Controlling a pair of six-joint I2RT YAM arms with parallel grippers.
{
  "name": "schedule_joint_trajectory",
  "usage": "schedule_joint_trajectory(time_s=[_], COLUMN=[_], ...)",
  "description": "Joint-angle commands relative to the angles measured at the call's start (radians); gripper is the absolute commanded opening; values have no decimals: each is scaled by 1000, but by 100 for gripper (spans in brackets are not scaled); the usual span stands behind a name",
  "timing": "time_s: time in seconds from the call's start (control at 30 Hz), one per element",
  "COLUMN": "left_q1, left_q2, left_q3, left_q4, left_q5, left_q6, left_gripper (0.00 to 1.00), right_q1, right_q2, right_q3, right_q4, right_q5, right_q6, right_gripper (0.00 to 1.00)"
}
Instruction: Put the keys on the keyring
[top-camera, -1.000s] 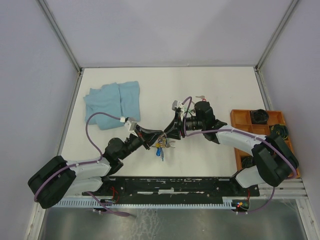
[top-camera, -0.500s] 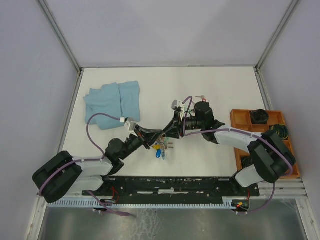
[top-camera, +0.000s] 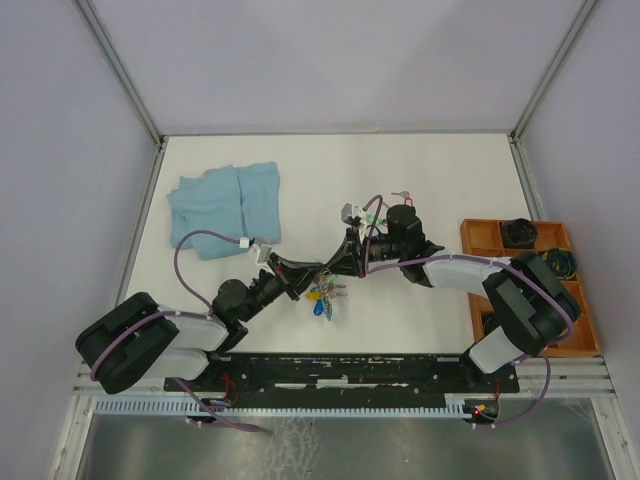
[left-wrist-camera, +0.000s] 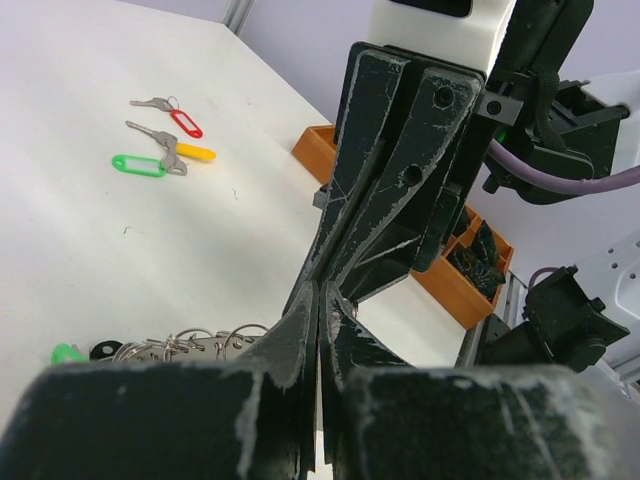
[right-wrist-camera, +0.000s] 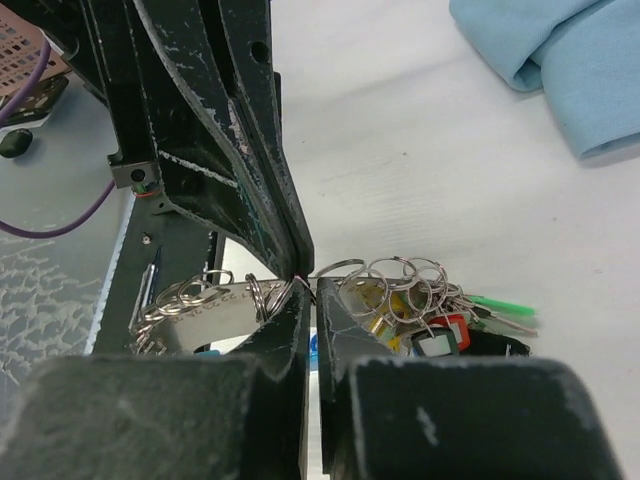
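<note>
Three loose keys lie on the far table: a red-tagged one (left-wrist-camera: 183, 121), a yellow-tagged one (left-wrist-camera: 194, 152) and a green-tagged one (left-wrist-camera: 138, 165). In the top view they sit near the right wrist (top-camera: 376, 211). The keyring (right-wrist-camera: 345, 268) belongs to a bunch of rings, a metal plate and coloured tags (top-camera: 322, 295). My left gripper (left-wrist-camera: 320, 292) and right gripper (right-wrist-camera: 308, 292) meet tip to tip over the bunch (top-camera: 326, 279). Both are shut, each pinching a ring at its tips.
A crumpled blue cloth (top-camera: 225, 205) lies at the back left. An orange compartment tray (top-camera: 488, 238) with dark parts stands at the right edge. The right arm's purple cable (left-wrist-camera: 560, 178) hangs close behind the grippers.
The right gripper has just closed at the bunch; the left stays shut. The arms have shifted slightly and the bunch has moved a little with them.
</note>
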Motion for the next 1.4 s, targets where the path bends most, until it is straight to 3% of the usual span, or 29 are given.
schedule_joint_trajectory(time_s=[0.0, 0.1, 0.17, 0.3, 0.53, 0.73, 0.93, 1.13, 1.37], left_q1=[-6, 1, 10, 25, 110, 211, 231, 232, 233], left_q2=[17, -9, -47, -138, -212, -164, -97, -40, -32], left_q3=[4, -3, 2, 29, 65, 95, 146, 177, 140], left_q4=[55, 19, -43, -206, -328, -286, -256, -236, -201], left_q5=[32, 18, 15, 9, 19, 78, 102, 146, 175], left_q6=[-21, -3, 21, 94, 156, 132, 149, 186, 205], left_gripper=[3, 8, 17, 23, 37, 38, 39, 40, 42], right_q1=[11, 11, 11, 12, 12, 12, 12, 44, 89], right_q2=[17, 1, -24, -55, -55, -77, -115, -85, -104], right_q3=[4, 16, 44, 103, 166, 202, 274, 401, 342], right_q4=[90, -12, -158, -398, -515, -502, -532, -743, -693], right_q5=[-59, -52, -29, 35, 141, 192, 260, 372, 387], right_q6=[-41, -124, -227, -430, -567, -644, -762, -941, -932], right_gripper=[1, 1, 1, 0, 1, 1, 0, 1, 1])
